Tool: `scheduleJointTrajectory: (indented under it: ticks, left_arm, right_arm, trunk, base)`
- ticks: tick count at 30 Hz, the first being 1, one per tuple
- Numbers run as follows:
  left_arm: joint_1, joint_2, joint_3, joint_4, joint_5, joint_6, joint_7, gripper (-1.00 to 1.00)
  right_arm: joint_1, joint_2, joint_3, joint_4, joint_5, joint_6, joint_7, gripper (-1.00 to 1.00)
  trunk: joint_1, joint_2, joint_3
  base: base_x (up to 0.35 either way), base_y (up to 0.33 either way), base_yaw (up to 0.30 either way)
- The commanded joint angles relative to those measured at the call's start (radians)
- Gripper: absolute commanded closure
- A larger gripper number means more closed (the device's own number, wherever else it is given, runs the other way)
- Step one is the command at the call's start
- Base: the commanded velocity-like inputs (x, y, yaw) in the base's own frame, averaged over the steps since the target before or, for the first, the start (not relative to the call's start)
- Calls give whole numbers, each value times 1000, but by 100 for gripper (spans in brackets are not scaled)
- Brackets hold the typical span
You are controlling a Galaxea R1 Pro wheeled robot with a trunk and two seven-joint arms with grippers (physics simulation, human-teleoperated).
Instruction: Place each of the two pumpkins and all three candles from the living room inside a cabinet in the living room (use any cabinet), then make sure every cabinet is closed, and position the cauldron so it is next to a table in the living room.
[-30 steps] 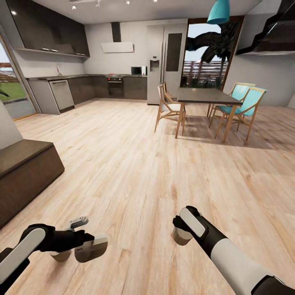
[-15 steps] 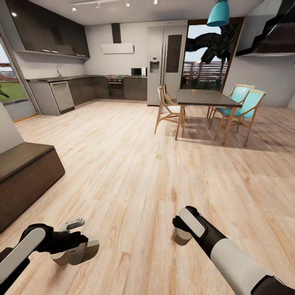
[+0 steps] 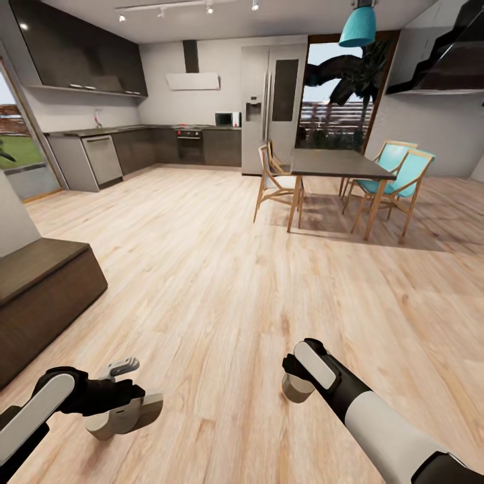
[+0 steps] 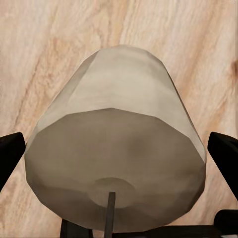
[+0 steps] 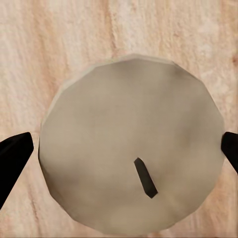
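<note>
Low over the wood floor, my left gripper (image 3: 121, 403) is shut on a cream-tan candle (image 3: 139, 411) lying on its side. In the left wrist view that candle (image 4: 116, 148) sits between the dark fingers (image 4: 10, 158). My right gripper (image 3: 300, 376) is shut on a second candle (image 3: 293, 390), held upright. The right wrist view looks down on this candle's pale top and wick (image 5: 131, 153), with the fingertips (image 5: 12, 158) at either side. One end of the low dark-brown cabinet (image 3: 40, 296) stands at the left. The pumpkins and the cauldron are out of view.
A dining table (image 3: 336, 161) with wooden and teal chairs (image 3: 403, 178) stands ahead on the right. Grey kitchen units (image 3: 134, 144) and a fridge (image 3: 269, 101) line the far wall. Open wood floor (image 3: 222, 269) lies between me and them.
My left gripper has moved slightly left and down with its candle. The view has shifted a little. The right arm keeps its place.
</note>
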State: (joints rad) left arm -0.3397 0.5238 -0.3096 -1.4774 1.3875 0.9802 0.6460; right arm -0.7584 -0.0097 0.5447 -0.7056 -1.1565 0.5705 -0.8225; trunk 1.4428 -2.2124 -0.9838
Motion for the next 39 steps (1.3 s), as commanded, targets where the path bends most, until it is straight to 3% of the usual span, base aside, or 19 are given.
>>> scheduleJointTrajectory:
  ticks: [1,10,21,39]
  left_arm:
    - [-1,1,-2,-1,10,0,11,100]
    - [-1,1,-2,-4,10,0,11,100]
    - [-1,1,-1,-7,10,0,11,100]
    - [-1,1,0,-29,11,0,9,100]
  right_arm:
    - [-1,-1,5,-1,-5,5,-6,100]
    - [-1,1,5,-3,-5,3,-7,100]
    - [-1,8,5,-3,-5,5,-12,100]
    - [-1,14,5,-3,-5,5,-13,100]
  trunk:
    - [-4,7,2]
    - [-39,70,30]
    - [-81,147,65]
    - [-81,147,65]
  base:
    - [-37,0,0]
    - [-122,22,18]
    - [-169,0,266]
    - [-333,0,281]
